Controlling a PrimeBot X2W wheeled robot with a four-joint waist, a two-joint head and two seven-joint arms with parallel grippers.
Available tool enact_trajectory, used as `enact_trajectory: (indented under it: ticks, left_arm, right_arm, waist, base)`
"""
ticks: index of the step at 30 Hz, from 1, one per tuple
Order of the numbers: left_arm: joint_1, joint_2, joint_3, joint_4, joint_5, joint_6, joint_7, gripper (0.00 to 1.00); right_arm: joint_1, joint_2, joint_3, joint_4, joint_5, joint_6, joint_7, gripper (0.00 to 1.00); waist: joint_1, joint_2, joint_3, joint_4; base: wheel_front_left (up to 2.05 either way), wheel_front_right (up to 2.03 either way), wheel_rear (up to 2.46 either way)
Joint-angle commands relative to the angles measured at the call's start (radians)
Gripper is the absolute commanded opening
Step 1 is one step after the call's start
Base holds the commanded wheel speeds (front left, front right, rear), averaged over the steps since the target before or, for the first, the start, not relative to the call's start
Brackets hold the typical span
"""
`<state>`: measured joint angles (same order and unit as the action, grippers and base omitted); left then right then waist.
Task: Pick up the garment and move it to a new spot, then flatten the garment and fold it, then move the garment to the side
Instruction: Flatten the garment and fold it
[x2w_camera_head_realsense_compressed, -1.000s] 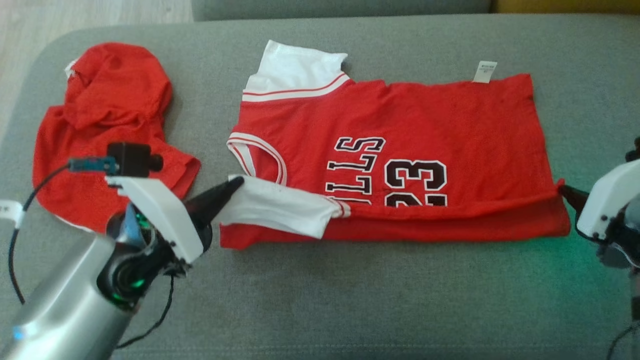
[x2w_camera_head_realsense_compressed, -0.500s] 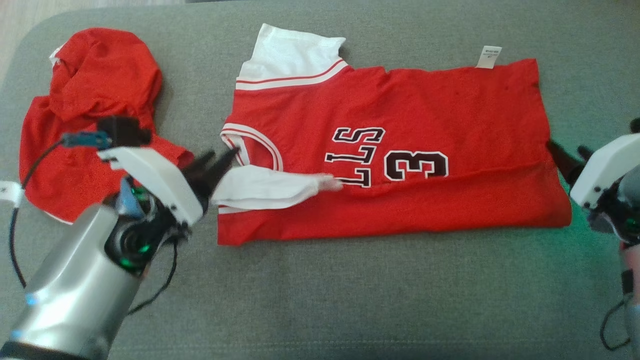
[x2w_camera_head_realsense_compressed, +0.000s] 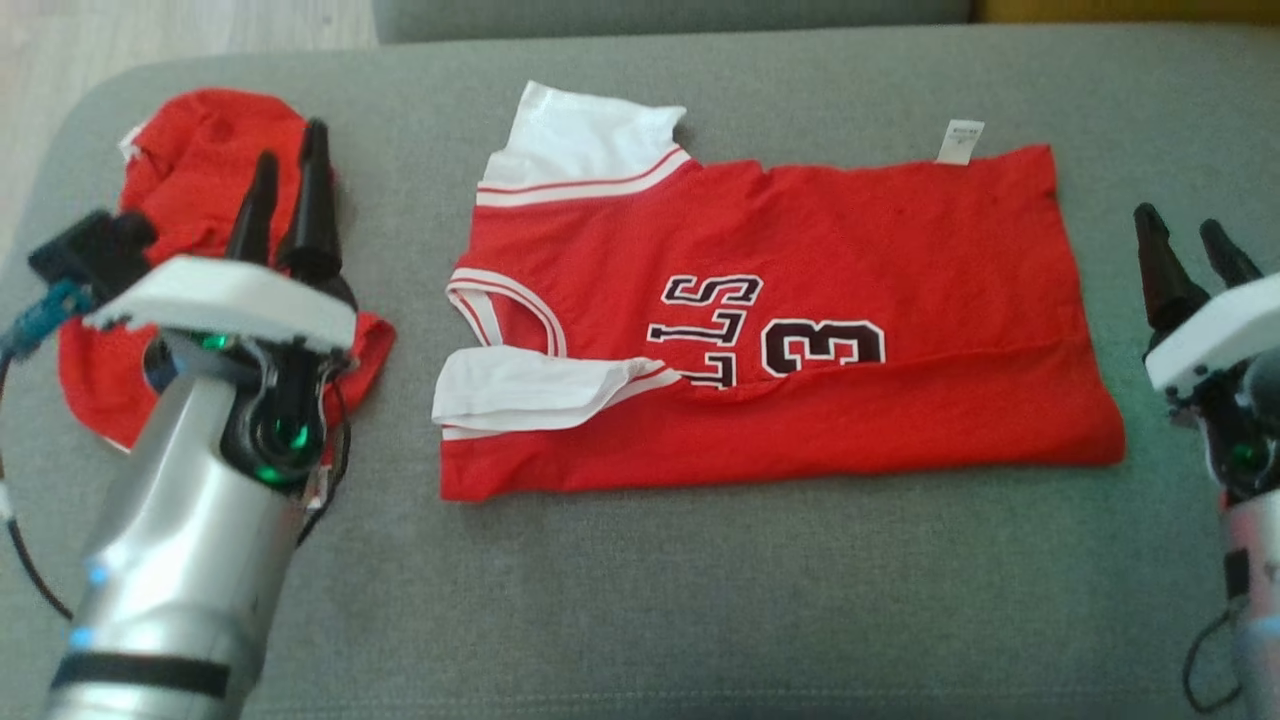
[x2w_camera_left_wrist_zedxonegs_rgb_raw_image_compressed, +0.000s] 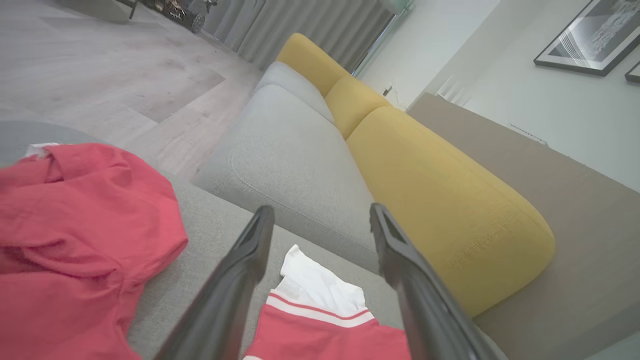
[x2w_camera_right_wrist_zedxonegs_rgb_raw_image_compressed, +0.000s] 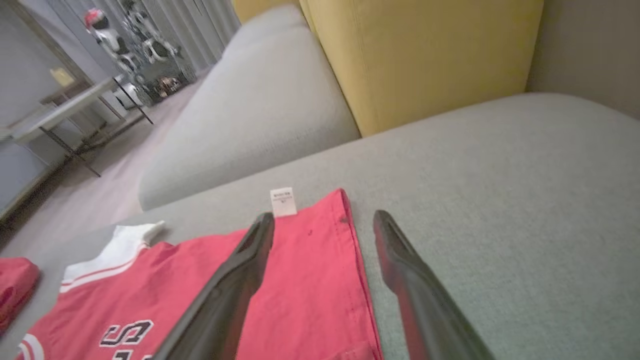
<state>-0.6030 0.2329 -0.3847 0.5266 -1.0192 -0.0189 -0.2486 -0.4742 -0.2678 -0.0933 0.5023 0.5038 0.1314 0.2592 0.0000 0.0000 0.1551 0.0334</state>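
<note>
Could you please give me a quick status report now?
Left gripper open, empty. Right gripper open, empty. Red basketball jersey part-folded, flat on grey cushion. Crumpled red garment lies left.

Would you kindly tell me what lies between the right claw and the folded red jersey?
Only bare grey cushion: in the head view a strip of it separates the right claw from the jersey.
</note>
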Motion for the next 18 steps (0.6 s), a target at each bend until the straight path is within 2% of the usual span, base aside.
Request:
enact_trajectory:
  ticks: [1,5,9,13,18]
  left_arm:
    - [-0.005,0.023,0.048,-0.036,0.017,-0.006,-0.009,1.00]
    - [0.102,-0.010,0.132,-0.127,0.124,-0.002,-0.013,1.00]
    - [0.239,-0.071,0.201,-0.218,0.218,0.000,-0.013,1.00]
    - [0.362,-0.117,0.213,-0.256,0.293,-0.005,-0.013,1.00]
    - [0.471,-0.150,0.192,-0.241,0.339,-0.008,-0.013,1.00]
  right_arm:
    - [0.012,-0.010,0.021,-0.047,0.013,-0.001,-0.029,1.00]
    - [0.085,-0.002,0.040,-0.116,0.039,-0.001,-0.139,1.00]
    - [0.171,0.003,0.067,-0.186,0.019,-0.001,-0.227,1.00]
    - [0.261,0.016,0.089,-0.239,-0.021,-0.001,-0.283,1.00]
    - [0.355,0.046,0.099,-0.287,-0.071,-0.001,-0.324,1.00]
  waist:
    - [0.0000,0.0000,-0.019,0.003]
    - [0.0000,0.0000,-0.058,0.007]
    - [0.0000,0.0000,-0.095,0.006]
    - [0.0000,0.0000,-0.132,0.005]
    - [0.0000,0.0000,-0.163,-0.002]
  base:
    - [0.00,0.00,0.00]
    - [0.00,0.00,0.00]
    - [0.00,0.00,0.00]
    - [0.00,0.00,0.00]
    - [0.00,0.00,0.00]
